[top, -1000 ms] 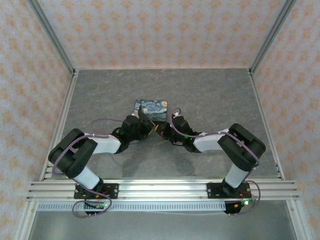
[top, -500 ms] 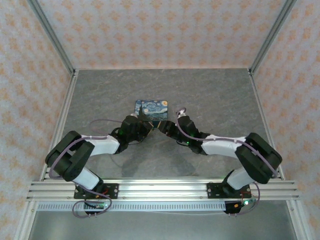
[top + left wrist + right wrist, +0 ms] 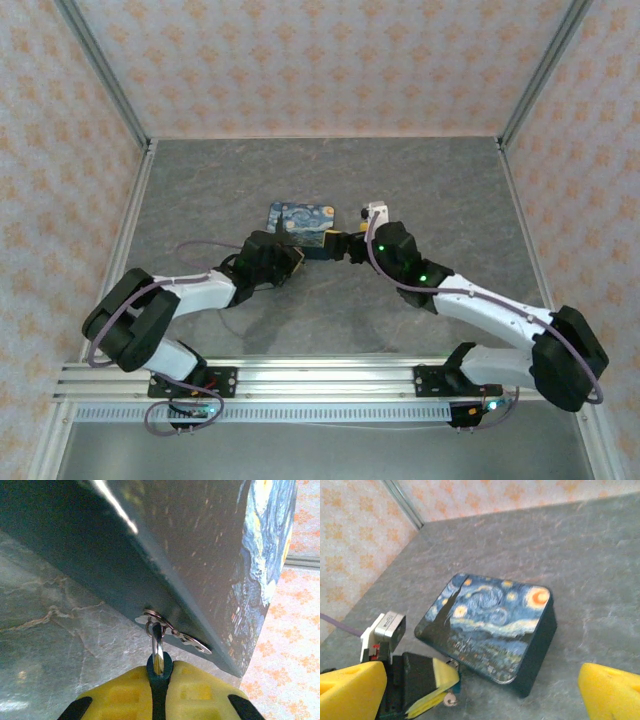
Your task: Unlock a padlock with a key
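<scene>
Two changes just now — my right gripper sprang wide open, empty, beside the painted tin, and my left gripper clamped shut on the padlock at the tin's edge, so it's steadied but not unlocked yet, I reckon.

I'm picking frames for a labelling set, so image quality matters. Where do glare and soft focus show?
Left wrist: a white glare streak crosses the tin's dark side; the left claw's yellow pads blur at the bottom. Right wrist: the painted lid is sharp, the right claw's yellow fingertips soft at both corners. Top external: evenly lit.
</scene>
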`<action>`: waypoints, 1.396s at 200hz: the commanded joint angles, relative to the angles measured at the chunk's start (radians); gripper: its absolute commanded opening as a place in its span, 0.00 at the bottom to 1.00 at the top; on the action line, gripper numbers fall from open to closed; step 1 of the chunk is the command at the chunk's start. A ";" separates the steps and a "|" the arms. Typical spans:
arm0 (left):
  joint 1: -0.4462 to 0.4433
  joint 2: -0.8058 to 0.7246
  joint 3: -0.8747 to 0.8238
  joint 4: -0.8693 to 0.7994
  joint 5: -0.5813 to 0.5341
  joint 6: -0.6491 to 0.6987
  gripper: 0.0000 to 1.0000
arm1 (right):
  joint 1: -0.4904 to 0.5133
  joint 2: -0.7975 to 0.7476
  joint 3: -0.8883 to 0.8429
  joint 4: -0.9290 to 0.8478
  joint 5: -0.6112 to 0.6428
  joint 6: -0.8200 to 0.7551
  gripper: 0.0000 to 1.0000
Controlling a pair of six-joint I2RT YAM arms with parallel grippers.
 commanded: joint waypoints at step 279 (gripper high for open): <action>-0.010 0.010 0.090 -0.060 0.040 -0.098 0.06 | 0.200 0.430 -0.048 0.398 0.044 -0.879 0.62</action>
